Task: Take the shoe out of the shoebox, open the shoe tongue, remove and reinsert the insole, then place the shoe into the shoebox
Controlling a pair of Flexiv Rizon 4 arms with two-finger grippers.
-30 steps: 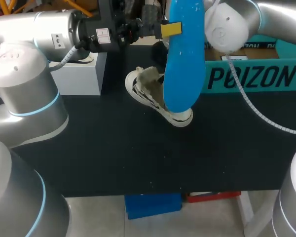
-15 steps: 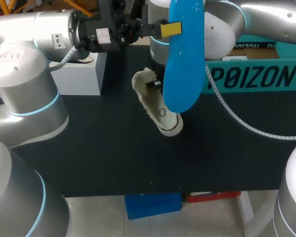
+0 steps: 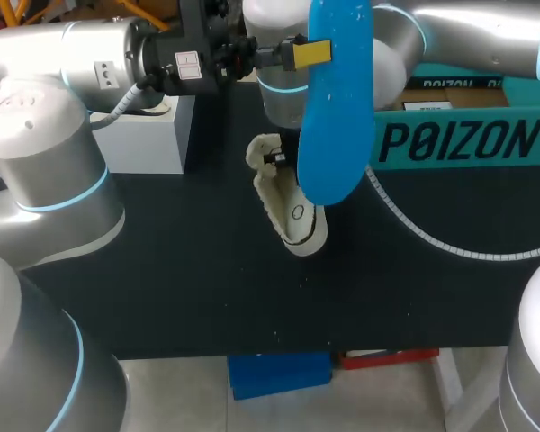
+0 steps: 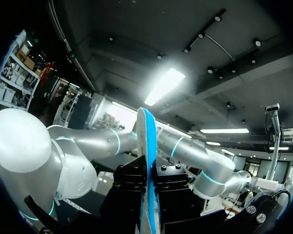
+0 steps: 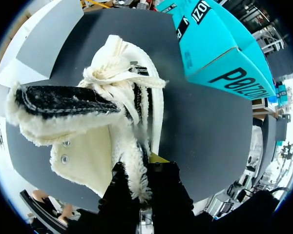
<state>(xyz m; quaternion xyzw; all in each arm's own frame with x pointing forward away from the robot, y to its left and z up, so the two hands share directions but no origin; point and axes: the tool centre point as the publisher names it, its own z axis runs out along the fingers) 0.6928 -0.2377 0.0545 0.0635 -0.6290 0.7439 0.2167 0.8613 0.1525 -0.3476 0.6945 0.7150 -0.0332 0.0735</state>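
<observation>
The table (image 3: 207, 279) is a flat black surface. A plain white box (image 3: 148, 135) stands towards its back left, and the teal shoebox (image 3: 459, 139) runs along the back right with its printed side facing forward. The shoe (image 3: 288, 209), cream with a fleecy lining, is out of the shoebox near the middle of the table, between the white box and the shoebox and apart from both. Its opening faces up and its heel points towards the front edge. The right gripper (image 5: 145, 170) comes in across the shoebox and is clenched on the fleecy rim of the shoe's opening, with the black, fleece-edged tongue standing out ahead of its fingers. I cannot tell whether the sole touches the table. The left gripper (image 3: 317, 52) is clamped on the blue insole (image 3: 336, 117), holding it upright above the shoe, heel end up and edge-on between the fingers in the left wrist view.
</observation>
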